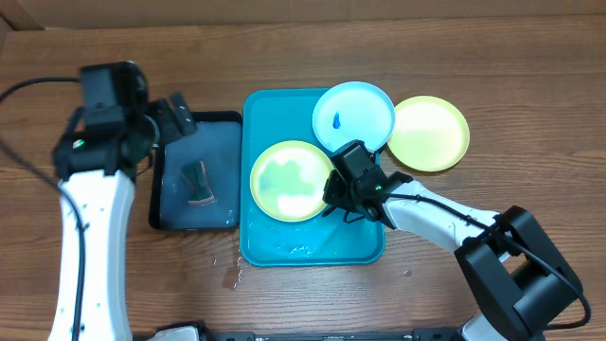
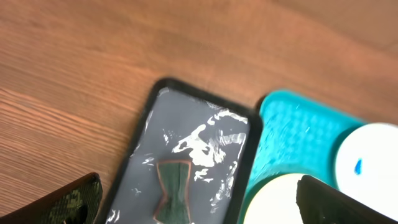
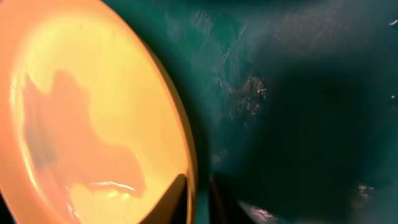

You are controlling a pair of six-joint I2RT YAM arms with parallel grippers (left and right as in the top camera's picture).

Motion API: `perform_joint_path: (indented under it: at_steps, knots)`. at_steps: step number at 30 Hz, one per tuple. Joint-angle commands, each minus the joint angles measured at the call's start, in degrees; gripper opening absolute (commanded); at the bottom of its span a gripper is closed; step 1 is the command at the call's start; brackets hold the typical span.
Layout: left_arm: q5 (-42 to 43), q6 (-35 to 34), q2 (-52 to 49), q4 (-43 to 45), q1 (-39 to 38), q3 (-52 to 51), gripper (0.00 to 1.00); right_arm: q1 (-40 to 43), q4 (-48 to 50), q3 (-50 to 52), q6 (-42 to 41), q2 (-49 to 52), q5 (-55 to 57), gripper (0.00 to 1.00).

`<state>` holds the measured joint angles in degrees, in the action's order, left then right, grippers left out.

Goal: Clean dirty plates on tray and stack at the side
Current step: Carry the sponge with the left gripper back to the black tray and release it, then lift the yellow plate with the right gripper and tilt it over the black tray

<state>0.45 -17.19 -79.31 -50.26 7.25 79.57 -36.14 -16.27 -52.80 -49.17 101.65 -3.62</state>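
Observation:
A wet yellow-green plate lies in the turquoise tray. My right gripper is shut on its right rim. In the right wrist view one finger sits inside the plate and the other outside over the tray. A light blue plate with a blue smudge overlaps the tray's far right corner. Another yellow-green plate rests on the table to its right. My left gripper hangs open over the black tray, and its wrist view shows the fingers spread wide with nothing between them.
A dark green sponge lies in the wet black tray, also visible as the sponge below my left gripper. Water drops mark the table by the turquoise tray's near left corner. The right arm stretches across the table from the near right.

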Motion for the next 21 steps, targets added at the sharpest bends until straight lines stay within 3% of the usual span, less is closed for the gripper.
perform_joint_path:
  at_steps: [1,7,15,21]
  knots:
    - [1.9,-1.2,1.2,-0.7,0.3,0.5,1.0,-0.2,1.1,0.3,0.1,0.3,0.1,0.04]
    - [2.0,-1.2,0.3,-0.7,0.2,0.4,1.0,-0.1,0.6,-0.9,0.1,-0.1,-0.8,0.04]
    - [2.0,-1.2,-0.1,-0.7,0.2,0.4,1.0,-0.1,-10.4,-9.5,4.1,-5.2,-0.3,0.04]
    - [2.0,-1.2,-0.1,-0.7,0.2,0.4,1.0,-0.1,-23.9,-20.7,4.9,-5.5,0.2,0.04]
